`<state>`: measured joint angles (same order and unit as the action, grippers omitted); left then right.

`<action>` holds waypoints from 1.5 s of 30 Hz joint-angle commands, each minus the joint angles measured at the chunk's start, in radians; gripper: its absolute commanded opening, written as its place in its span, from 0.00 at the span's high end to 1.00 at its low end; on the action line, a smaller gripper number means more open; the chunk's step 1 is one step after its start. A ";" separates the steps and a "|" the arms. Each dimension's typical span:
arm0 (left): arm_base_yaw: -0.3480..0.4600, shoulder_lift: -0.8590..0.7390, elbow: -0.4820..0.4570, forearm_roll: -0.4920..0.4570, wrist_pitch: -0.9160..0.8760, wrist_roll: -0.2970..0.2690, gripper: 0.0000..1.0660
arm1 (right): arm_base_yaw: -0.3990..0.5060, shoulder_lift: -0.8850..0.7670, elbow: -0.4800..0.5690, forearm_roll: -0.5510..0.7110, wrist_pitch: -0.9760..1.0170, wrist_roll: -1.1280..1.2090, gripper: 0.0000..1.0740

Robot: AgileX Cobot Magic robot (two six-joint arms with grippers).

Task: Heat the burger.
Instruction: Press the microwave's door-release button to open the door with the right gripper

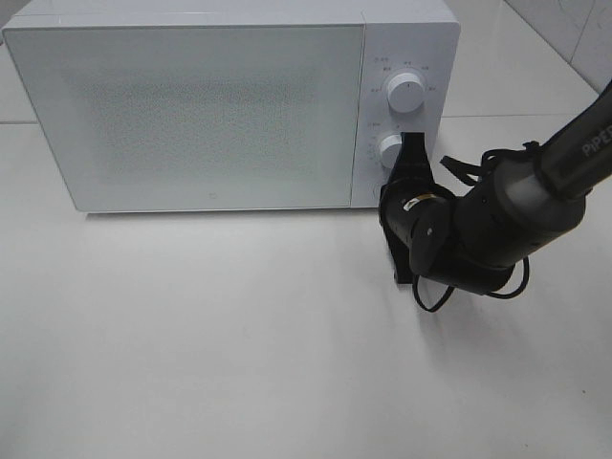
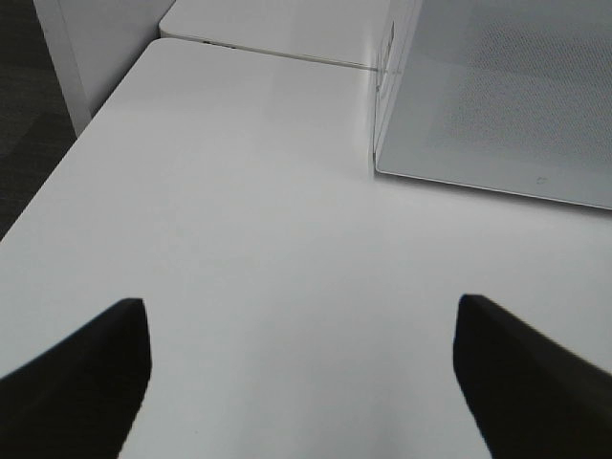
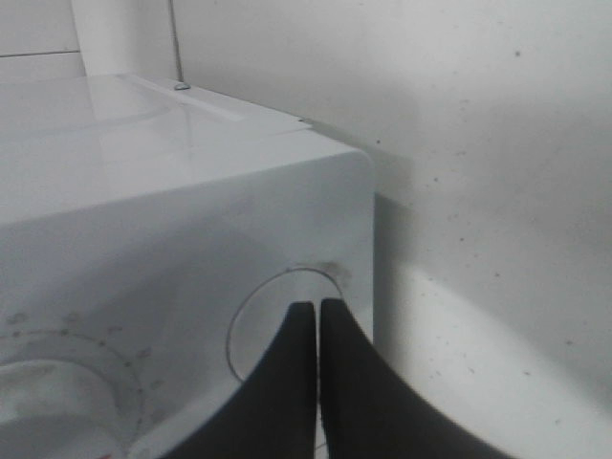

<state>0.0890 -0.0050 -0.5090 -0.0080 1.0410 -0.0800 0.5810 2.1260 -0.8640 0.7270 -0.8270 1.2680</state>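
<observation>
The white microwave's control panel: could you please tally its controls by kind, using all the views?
White round plastic dials: 2
White round flush push-button: 1
Total: 3

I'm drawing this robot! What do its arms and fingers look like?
The right arm is dark grey and black, chunky, with white PIPER lettering and a looping black cable. Its fingers are black and tapered. The left fingers are black too.

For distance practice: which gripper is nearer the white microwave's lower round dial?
Right. The right gripper is beside the dial; the left gripper hangs over the white table beyond the frosted door.
</observation>
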 commanded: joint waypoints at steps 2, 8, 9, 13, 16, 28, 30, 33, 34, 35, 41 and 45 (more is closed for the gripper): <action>0.003 -0.017 0.003 -0.003 -0.005 -0.005 0.23 | -0.002 0.001 -0.009 -0.024 -0.024 0.019 1.00; 0.003 -0.017 0.003 -0.003 -0.005 -0.005 0.23 | 0.000 0.000 -0.037 -0.046 -0.022 0.014 1.00; 0.003 -0.017 0.003 -0.003 -0.005 -0.005 0.23 | 0.000 0.001 -0.044 -0.046 -0.019 0.011 1.00; 0.003 -0.017 0.003 -0.003 -0.005 -0.005 0.23 | 0.000 0.008 -0.046 -0.040 -0.025 0.010 1.00; 0.003 -0.017 0.003 -0.003 -0.005 -0.005 0.23 | 0.000 0.011 -0.046 -0.038 -0.042 0.007 1.00; 0.003 -0.017 0.003 -0.003 -0.005 -0.005 0.23 | -0.001 0.020 -0.060 -0.014 -0.120 -0.012 1.00; 0.003 -0.017 0.003 -0.003 -0.005 -0.005 0.23 | -0.001 0.029 -0.069 -0.015 -0.120 -0.012 1.00; 0.003 -0.017 0.003 -0.003 -0.005 -0.005 0.23 | -0.001 0.058 -0.103 -0.011 -0.149 -0.009 1.00; 0.003 -0.017 0.003 -0.003 -0.005 -0.005 0.23 | -0.001 0.062 -0.110 -0.011 -0.164 -0.012 1.00; 0.003 -0.017 0.003 -0.003 -0.005 -0.005 0.23 | -0.001 0.062 -0.110 -0.011 -0.164 -0.012 1.00; 0.003 -0.017 0.003 -0.003 -0.005 -0.005 0.23 | -0.013 0.064 -0.159 0.014 -0.276 -0.085 1.00; 0.003 -0.017 0.003 -0.003 -0.005 -0.005 0.23 | -0.037 0.064 -0.205 0.014 -0.287 -0.118 1.00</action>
<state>0.0890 -0.0050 -0.5090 -0.0080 1.0410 -0.0800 0.5930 2.2090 -0.9760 0.8140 -0.8990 1.1760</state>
